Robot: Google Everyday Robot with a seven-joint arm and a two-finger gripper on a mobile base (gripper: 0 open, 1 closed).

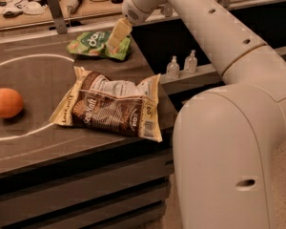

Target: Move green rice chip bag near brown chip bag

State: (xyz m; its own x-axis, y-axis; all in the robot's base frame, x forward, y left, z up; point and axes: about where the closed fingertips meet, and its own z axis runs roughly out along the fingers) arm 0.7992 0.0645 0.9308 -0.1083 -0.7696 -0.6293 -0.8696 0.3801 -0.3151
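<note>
Dark tabletop (38, 142) below me, and my hand (118, 33) is down at the far right corner, over the right end of the green rice chip bag (93, 42) lying flat there. Gripping it or not, I cannot tell. Brown chip bag (112, 106) by the right edge, nearer the front, apart from it; orange (5, 102) at the left edge

"Sea Salt" stands in white script on the large crinkled brown chip bag (112, 106); its white label panel is too small to read. The white lettering on the small bright-green rice chip bag (91, 43), beneath the gripper (115, 44), cannot be made out.
</note>
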